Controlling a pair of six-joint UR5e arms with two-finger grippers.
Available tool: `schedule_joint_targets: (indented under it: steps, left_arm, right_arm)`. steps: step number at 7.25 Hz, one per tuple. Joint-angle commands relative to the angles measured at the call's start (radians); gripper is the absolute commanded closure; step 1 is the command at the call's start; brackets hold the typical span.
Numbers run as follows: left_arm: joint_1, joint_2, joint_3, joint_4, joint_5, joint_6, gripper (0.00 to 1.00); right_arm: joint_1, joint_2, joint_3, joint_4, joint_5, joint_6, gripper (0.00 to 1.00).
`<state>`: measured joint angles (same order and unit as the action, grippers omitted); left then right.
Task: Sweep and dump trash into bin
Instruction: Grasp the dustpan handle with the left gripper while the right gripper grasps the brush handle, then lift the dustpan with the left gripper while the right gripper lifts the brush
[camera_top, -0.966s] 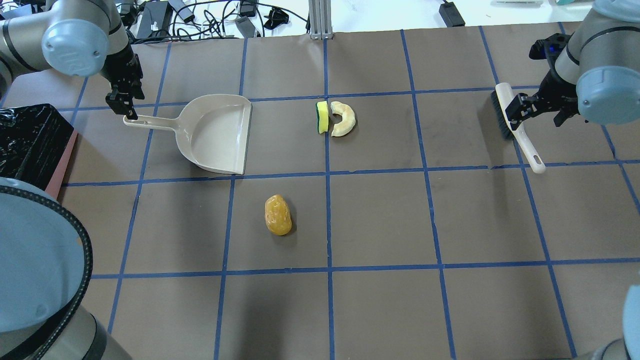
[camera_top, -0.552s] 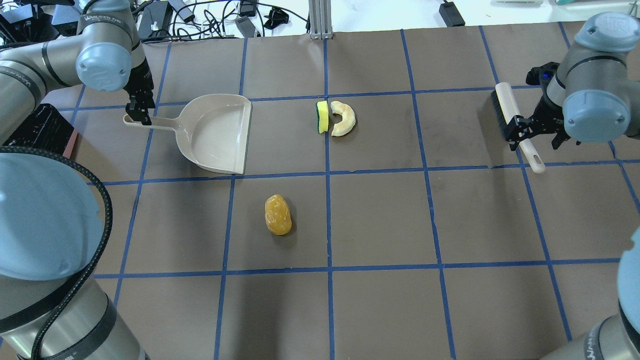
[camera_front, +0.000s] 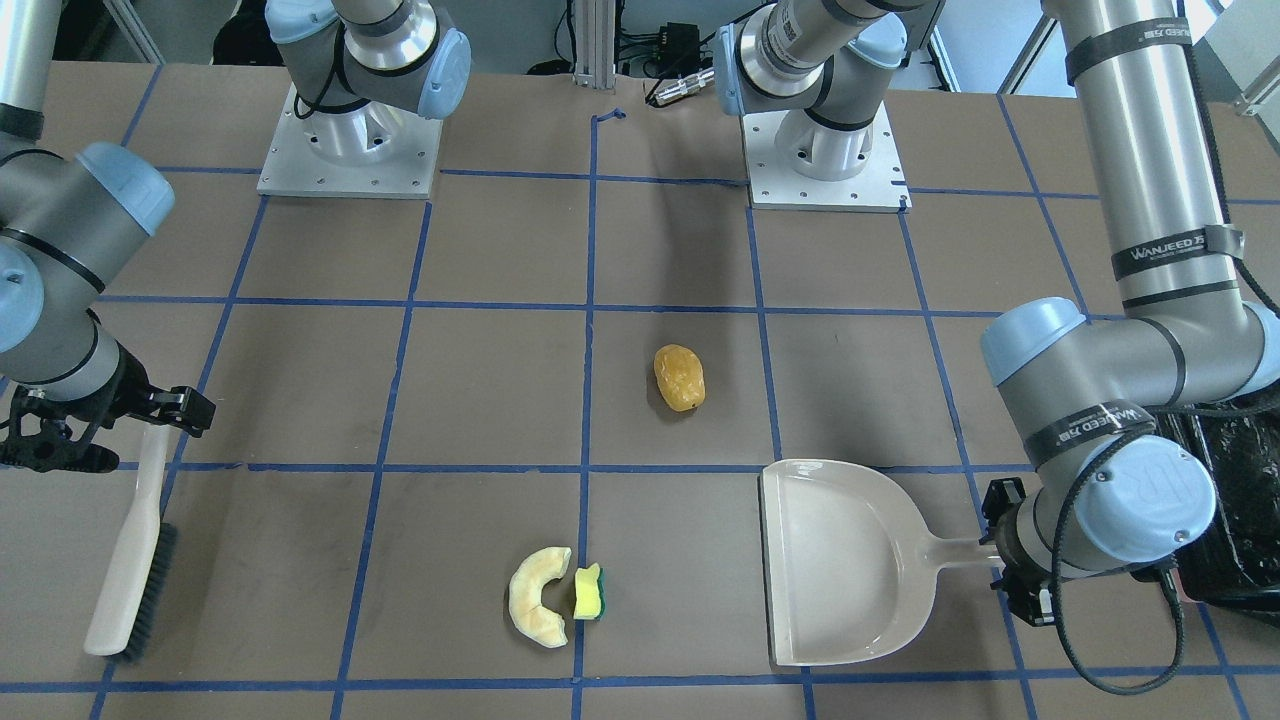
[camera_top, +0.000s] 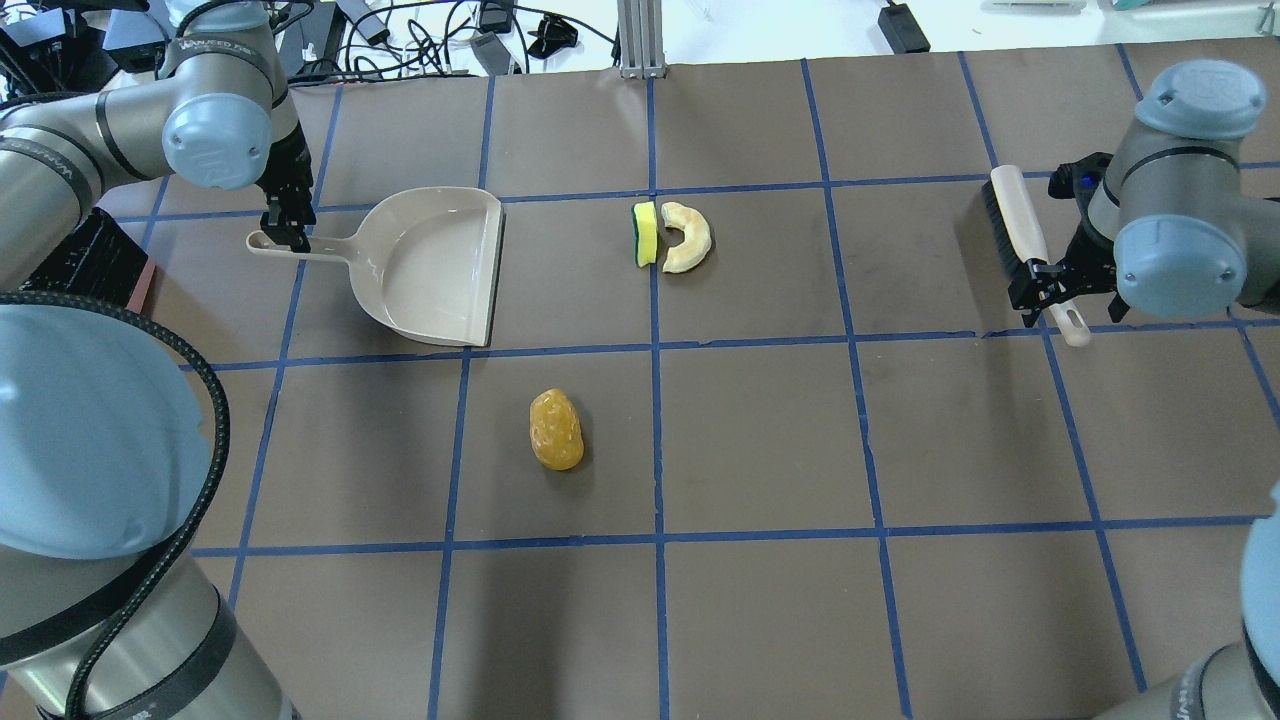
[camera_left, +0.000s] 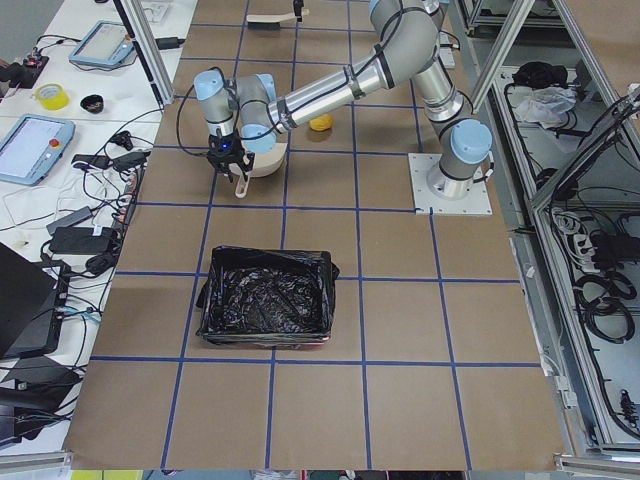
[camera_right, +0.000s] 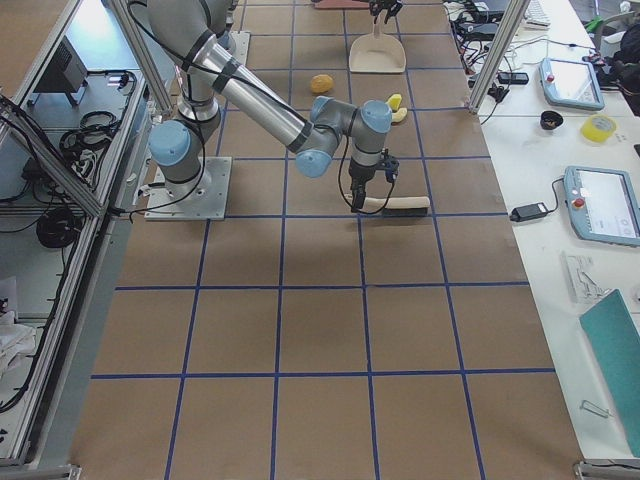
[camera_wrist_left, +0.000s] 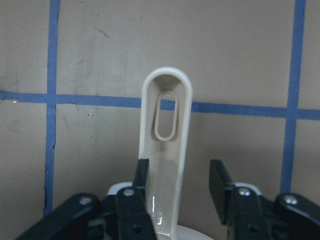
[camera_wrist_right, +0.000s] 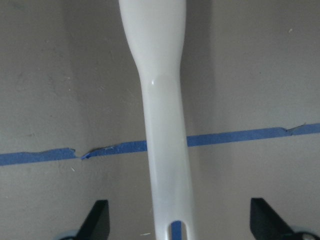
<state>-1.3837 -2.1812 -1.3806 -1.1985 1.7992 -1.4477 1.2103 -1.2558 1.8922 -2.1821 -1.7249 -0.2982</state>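
left gripper (camera_wrist_left: 179, 172): fingers parted astride dustpan (camera_top: 430, 265) handle, not clamped | right gripper (camera_wrist_right: 180, 220): spread wide over brush (camera_top: 1015, 225) handle, fingertips cut off | sponge (camera_top: 645, 235) touching crescent (camera_top: 690, 238), oval (camera_top: 556, 430) apart, all off dustpan mouth | bin (camera_left: 268, 302): beyond dustpan handle, overhead mostly arm-hidden

Brown table (camera_top: 760, 440) with a blue tape grid. Clock is off the overhead view, far edge = 12. Beige dustpan (camera_top: 430, 270) lies flat at about 10, mouth facing 3, handle pointing 9. Yellow-and-green sponge chunk (camera_top: 645, 235) and pale crescent (camera_top: 690, 238) sit just beside each other up at 12, sponge on the 9 side. Yellow-orange lump (camera_top: 556, 430) is on its own near the middle, toward 7. Hand brush (camera_top: 1012, 215) lies at 2. The black-bagged bin (camera_left: 262, 338) stands way out at 9, past the dustpan handle.
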Motion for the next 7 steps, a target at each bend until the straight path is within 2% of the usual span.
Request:
schedule_joint_targets:
  steps: [1, 2, 3, 5, 6, 7]
  left_arm:
    - [-0.006, 0.024, 0.000, -0.007, -0.001, -0.002, 0.19]
    - [-0.008, 0.037, -0.003, -0.024, 0.003, 0.000, 0.19]
    - [-0.008, 0.043, -0.009, -0.071, 0.011, -0.002, 0.19]
    - [-0.006, 0.035, -0.070, -0.032, 0.022, 0.000, 0.19]
    - [-0.006, 0.028, -0.075, 0.000, 0.035, 0.000, 0.21]
    - [-0.006, 0.028, -0.069, 0.005, 0.040, 0.000, 0.38]
  right_arm:
    - [0.000, 0.001, 0.004, -0.010, 0.007, -0.005, 0.17]
    - [0.000, 0.001, 0.002, -0.008, 0.027, -0.009, 0.30]
    - [0.000, -0.001, 0.001, -0.008, 0.036, -0.039, 0.38]
    - [-0.014, -0.002, -0.004, -0.005, 0.041, -0.050, 0.44]
    - [-0.038, -0.001, -0.004, -0.007, 0.092, -0.062, 0.45]
    - [-0.049, -0.001, -0.002, -0.007, 0.103, -0.077, 0.45]
